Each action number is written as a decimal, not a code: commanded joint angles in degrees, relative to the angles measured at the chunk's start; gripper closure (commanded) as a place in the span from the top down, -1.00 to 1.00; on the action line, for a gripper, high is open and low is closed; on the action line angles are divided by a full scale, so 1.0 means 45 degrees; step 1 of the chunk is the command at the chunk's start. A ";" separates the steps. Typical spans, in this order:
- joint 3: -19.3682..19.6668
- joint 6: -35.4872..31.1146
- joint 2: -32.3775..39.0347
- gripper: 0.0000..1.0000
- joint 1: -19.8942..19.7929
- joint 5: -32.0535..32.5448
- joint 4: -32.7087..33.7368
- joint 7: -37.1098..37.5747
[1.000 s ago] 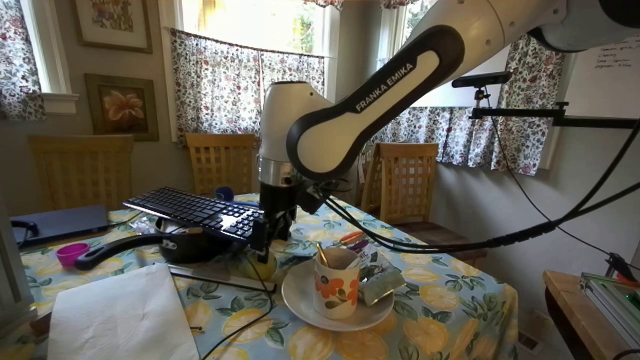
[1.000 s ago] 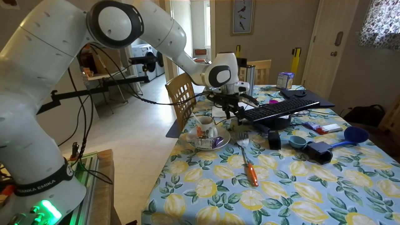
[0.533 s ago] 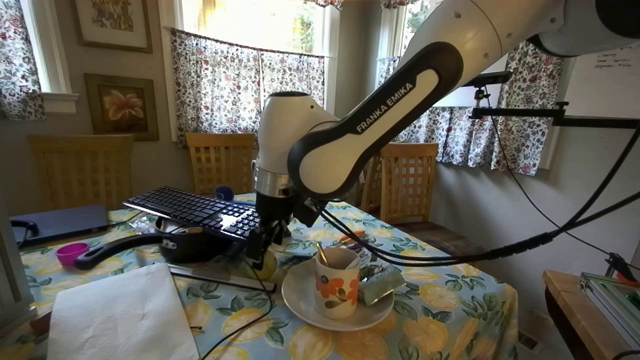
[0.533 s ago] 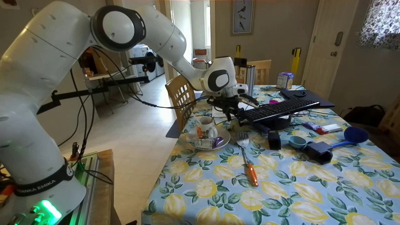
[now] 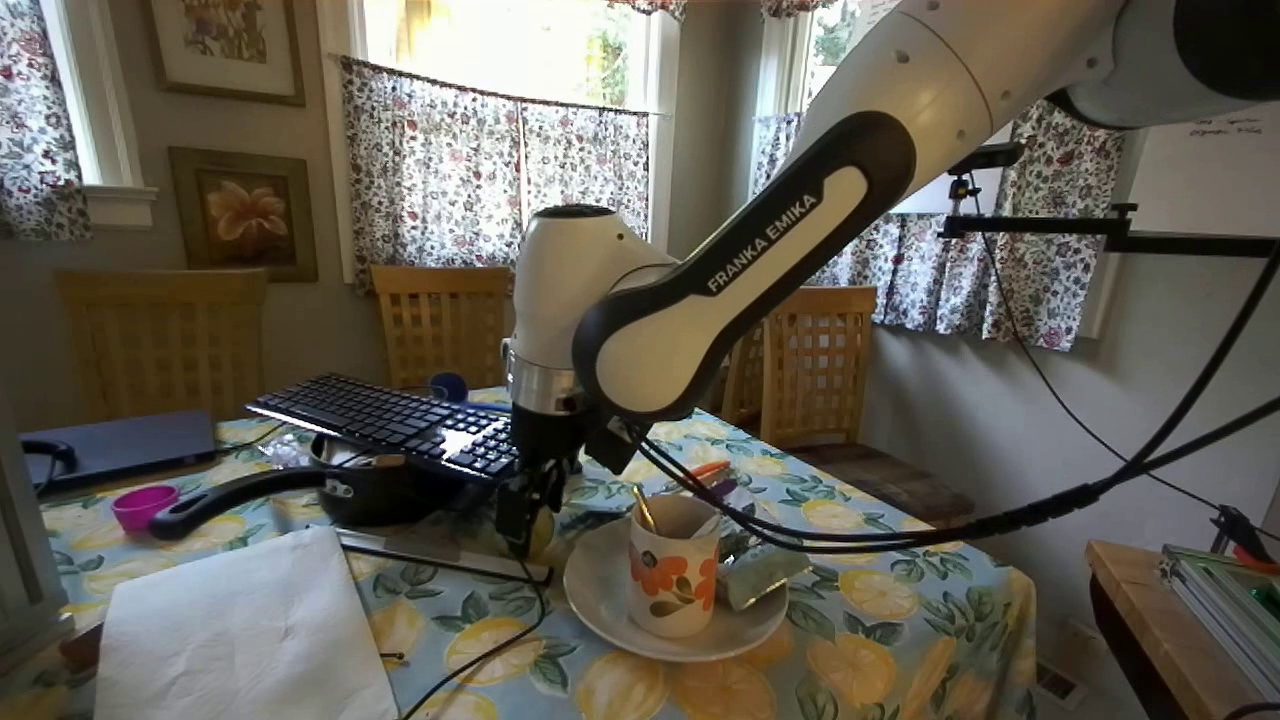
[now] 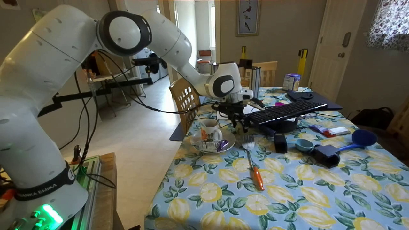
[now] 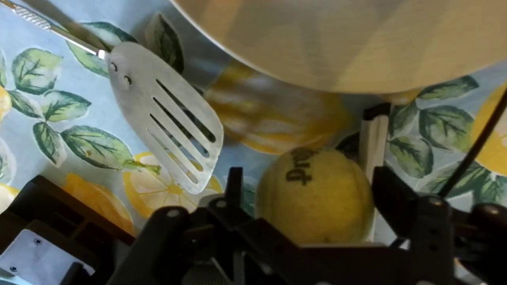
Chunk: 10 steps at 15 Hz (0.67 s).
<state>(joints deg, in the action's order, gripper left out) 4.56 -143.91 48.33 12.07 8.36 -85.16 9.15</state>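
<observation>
A yellow tennis ball (image 7: 317, 202) with dark lettering sits between the fingers of my gripper (image 7: 309, 178) in the wrist view. The gripper is open. A narrow gap shows between the ball and the finger (image 7: 234, 184) at the left. The finger at the right is very close to the ball; I cannot tell whether it touches. In an exterior view the gripper (image 5: 530, 528) points down and partly hides the ball (image 5: 542, 535). A slotted spatula (image 7: 132, 99) lies left of the ball, and a metal bar (image 7: 374, 144) runs along its right side.
A white plate (image 5: 600, 610) holds a flowered mug (image 5: 672, 600) and a foil packet (image 5: 765, 575) beside the gripper. A keyboard (image 5: 370, 415) rests tilted over a black pan (image 5: 365, 500). A thin cable (image 5: 490, 655) crosses the tablecloth. The spatula's orange handle (image 6: 257, 177) points away from the plate.
The arm has come down, lowering the gripper around the ball. The ball is now more hidden behind the fingers. The plate, mug, keyboard and pan have not moved.
</observation>
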 commanded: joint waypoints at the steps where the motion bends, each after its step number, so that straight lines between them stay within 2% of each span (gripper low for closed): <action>1: 0.0228 -0.0025 0.0562 0.04 0.0243 0.0368 0.0717 0.0342; 2: 0.0274 -0.0022 0.0595 -0.11 0.0282 0.0389 0.0775 0.0368; 3: 0.0349 0.0119 0.0560 -0.17 0.0351 0.0384 0.0808 0.0496; 10: -0.0237 0.0091 -0.1276 -0.18 0.0074 0.0182 -0.1308 -0.0459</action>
<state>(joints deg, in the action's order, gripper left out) 4.70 -143.85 47.94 13.03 8.40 -84.96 8.64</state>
